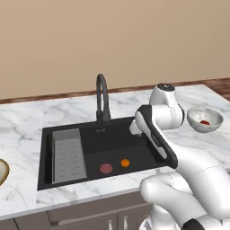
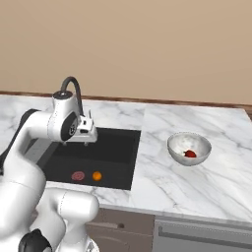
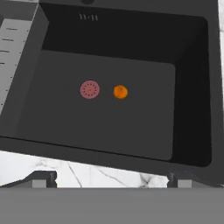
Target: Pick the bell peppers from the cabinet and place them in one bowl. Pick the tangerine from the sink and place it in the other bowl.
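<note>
The tangerine point(image 1: 125, 163) point(image 2: 97, 175) point(image 3: 120, 92) lies on the floor of the black sink point(image 1: 92, 139) point(image 2: 118, 162) point(image 3: 183, 113), just right of the pinkish-red drain point(image 3: 89, 89). My gripper point(image 2: 84, 142) point(image 3: 111, 179) hangs open and empty above the basin, looking down at the tangerine from well above it. A red bell pepper point(image 1: 205, 122) point(image 2: 190, 154) rests inside the white-grey speckled bowl point(image 1: 215, 117) point(image 2: 174, 142) on the counter right of the sink. The tan bowl point(image 1: 2, 171) peeks in at the far left edge. The cabinet is below the counter.
A black gooseneck tap point(image 1: 102, 96) point(image 2: 74, 86) rises behind the sink, close to my hand. A grey ribbed drainer point(image 1: 68, 155) point(image 3: 13, 48) fills the basin's left side. White marble counter point(image 2: 197, 192) surrounds the sink, with drawers below its front edge.
</note>
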You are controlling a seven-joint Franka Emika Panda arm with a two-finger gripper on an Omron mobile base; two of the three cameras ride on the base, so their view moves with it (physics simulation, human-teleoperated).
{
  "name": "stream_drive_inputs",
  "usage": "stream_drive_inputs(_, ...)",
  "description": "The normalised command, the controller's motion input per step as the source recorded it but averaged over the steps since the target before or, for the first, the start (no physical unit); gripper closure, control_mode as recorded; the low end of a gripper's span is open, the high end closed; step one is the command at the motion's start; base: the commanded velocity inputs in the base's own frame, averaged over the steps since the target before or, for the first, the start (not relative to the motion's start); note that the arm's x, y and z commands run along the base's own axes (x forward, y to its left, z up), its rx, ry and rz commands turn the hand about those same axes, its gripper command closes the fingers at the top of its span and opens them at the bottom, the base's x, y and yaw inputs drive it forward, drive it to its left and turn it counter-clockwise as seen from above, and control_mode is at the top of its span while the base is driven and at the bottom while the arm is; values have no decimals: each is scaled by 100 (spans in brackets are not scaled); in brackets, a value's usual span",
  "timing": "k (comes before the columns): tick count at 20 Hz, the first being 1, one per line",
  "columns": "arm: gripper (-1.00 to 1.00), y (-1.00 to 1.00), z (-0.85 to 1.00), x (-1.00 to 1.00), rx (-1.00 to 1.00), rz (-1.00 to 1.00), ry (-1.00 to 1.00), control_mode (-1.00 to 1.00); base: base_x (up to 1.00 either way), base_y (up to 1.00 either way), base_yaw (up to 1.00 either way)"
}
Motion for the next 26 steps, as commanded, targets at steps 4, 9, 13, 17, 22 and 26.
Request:
stream_drive_inputs(4,-100,1,-7,15,0,0,0,-100,0,0,0)
stream_drive_inputs(9,-100,1,-48,39,0,0,0,-100,0,0,0)
stream_drive_inputs(13,-100,2,-56,30,0,0,0,-100,0,0,0)
stream_drive_inputs(17,-100,2,-54,29,0,0,0,-100,0,0,0)
stream_drive_inputs(22,-100,3,-45,24,0,0,0,-100,0,0,0)
stream_drive_inputs(26,-100,3,-27,16,0,0,1,-100,0,0,0)
